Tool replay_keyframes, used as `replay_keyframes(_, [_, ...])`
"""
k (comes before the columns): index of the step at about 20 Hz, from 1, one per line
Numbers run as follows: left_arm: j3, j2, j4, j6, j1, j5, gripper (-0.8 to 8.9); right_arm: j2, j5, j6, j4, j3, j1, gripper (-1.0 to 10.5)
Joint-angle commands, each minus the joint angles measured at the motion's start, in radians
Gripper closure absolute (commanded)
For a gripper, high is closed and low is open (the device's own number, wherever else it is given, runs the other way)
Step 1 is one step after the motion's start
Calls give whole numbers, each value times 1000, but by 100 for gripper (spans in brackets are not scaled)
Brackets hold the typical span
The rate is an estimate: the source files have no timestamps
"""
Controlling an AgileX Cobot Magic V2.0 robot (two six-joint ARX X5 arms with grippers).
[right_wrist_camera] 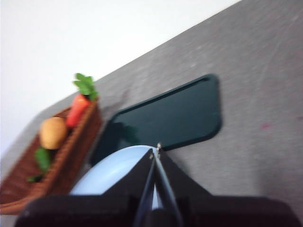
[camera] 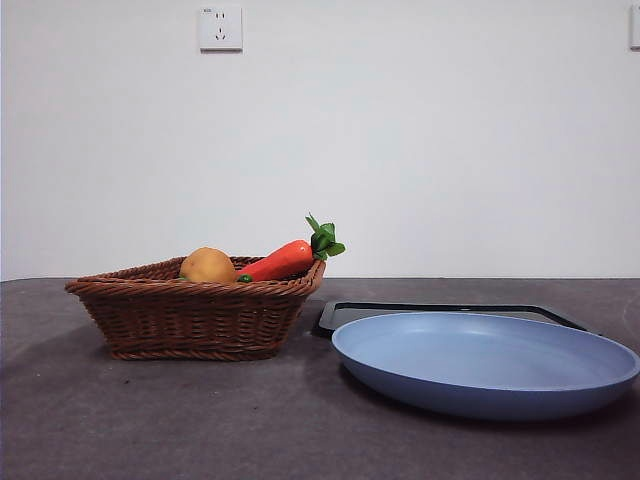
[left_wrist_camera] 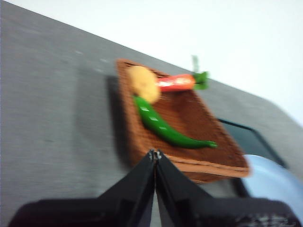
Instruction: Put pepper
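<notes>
The pepper point(left_wrist_camera: 163, 126) is long, glossy and green, and lies inside the brown wicker basket point(left_wrist_camera: 199, 163) beside a yellow round fruit point(left_wrist_camera: 144, 82) and an orange carrot point(left_wrist_camera: 175, 82). From the front only a green tip of the pepper point(camera: 244, 278) shows over the basket point(camera: 190, 315) rim. My left gripper point(left_wrist_camera: 155, 153) is shut and empty, held above the table short of the basket. My right gripper point(right_wrist_camera: 155, 149) is shut and empty too, hovering short of the blue plate point(right_wrist_camera: 113, 172). In the right wrist view a bit of the pepper point(right_wrist_camera: 42, 158) shows in the basket point(right_wrist_camera: 71, 156).
A large blue plate point(camera: 485, 360) lies right of the basket, in front of a dark flat tray point(camera: 440, 312), which also shows as a dark tray point(right_wrist_camera: 165, 118) from the right wrist. The carrot point(camera: 285, 260) leans over the basket rim. A white wall stands behind the grey table.
</notes>
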Motion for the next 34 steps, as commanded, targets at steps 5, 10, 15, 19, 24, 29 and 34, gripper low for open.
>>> replay_keyframes(5, [120,12,11,-76,3,34,807,19,-23,50,15,143,2,944])
replay_keyframes(10, [260,101,-66,-64,3,58,807,101,-35,26,-6,273,2,944])
replay_keyframes(15, [409,249,-136,-20,3,136,807,253,-98,-77,-126,443,2,944])
replay_keyframes(19, [521,370,-227,70,3,193,807,385,-149,-194,-288,587,4,944])
replay_keyframes(24, [659,504,-401,232,0,253,807,548,-179,-376,-532,769,23,944])
replay_keyframes(29, [775,608,-575,395,-10,265,807,676,-179,-516,-735,904,53,944])
replay_keyframes(34, [871,685,-726,512,-43,261,807,782,-177,-615,-906,990,97,944])
